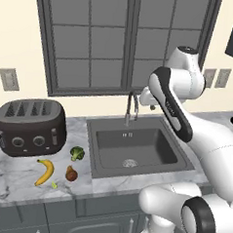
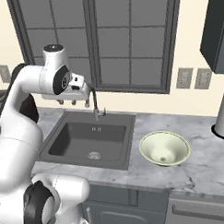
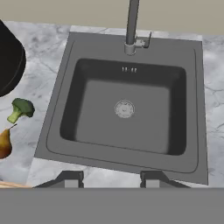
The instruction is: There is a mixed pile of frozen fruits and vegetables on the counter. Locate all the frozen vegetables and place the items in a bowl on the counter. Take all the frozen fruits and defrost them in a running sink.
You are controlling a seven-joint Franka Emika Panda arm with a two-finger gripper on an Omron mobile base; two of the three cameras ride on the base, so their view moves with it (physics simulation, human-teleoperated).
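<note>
The banana (image 1: 44,172), the brown fruit (image 1: 71,174), the broccoli floret (image 1: 76,153) and a tiny yellow-green bit (image 1: 53,185) lie close together on the bench (image 1: 17,173), all well off to the left of the hand (image 3: 111,179) and lower than it; the broccoli sits farthest back, the banana and the brown fruit side by side in front of it without touching, and the yellow-green bit just to the right of the banana's near end. In the hand view the broccoli and the brown fruit show at the left edge, beside the sink's rim. The hand hangs in the air above the sink (image 1: 136,149), its two fingertips parted with nothing between them, so it is released and carries nothing; it points down over the near rim of the basin, with the round drain (image 3: 124,109) ahead of it and the faucet (image 1: 131,107) beyond that at the back rim. The bowl (image 2: 164,148) stands upright on the bench to the right of the hand, just beside the sink, with nothing in it. A dark toaster (image 1: 31,126) stands on the bench behind the four foods, far to the hand's left. A pale cylindrical object (image 2: 223,114) stands at the far right of the bench, beyond the bowl.
</note>
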